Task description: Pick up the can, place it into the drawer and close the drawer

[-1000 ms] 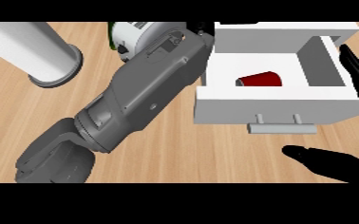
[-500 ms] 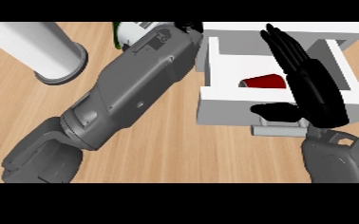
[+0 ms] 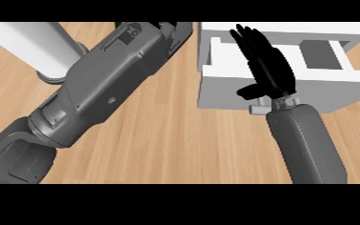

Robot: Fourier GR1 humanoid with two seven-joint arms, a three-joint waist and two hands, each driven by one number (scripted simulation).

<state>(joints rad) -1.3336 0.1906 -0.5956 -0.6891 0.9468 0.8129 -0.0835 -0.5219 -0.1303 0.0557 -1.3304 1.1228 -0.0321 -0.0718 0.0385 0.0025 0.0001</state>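
**Drawer-closing step, can not visible**

The closing step is judged to be in hand. The right hand [image 3: 271, 71] is seen flat over the front of the white drawer [image 3: 218, 83], fingers straight and pressed together, pointing away from the robot, thumb [image 3: 247, 92] stuck out toward the drawer's front wall. Nothing is pinched or held. The drawer handle [image 3: 259, 108] is partly seen just below the thumb, beside the wrist.

The can is not seen; it is presumed inside the drawer, hidden under the right hand, but this cannot be confirmed. Its relation to the fingers cannot be told.

The left forearm [image 3: 105, 86] is laid diagonally across the wooden counter [image 3: 175, 143]; the left hand is out of view. A white cylinder [image 3: 38, 50] stands at upper left.

Next move as judged: the drawer front is to be pushed inward until shut.
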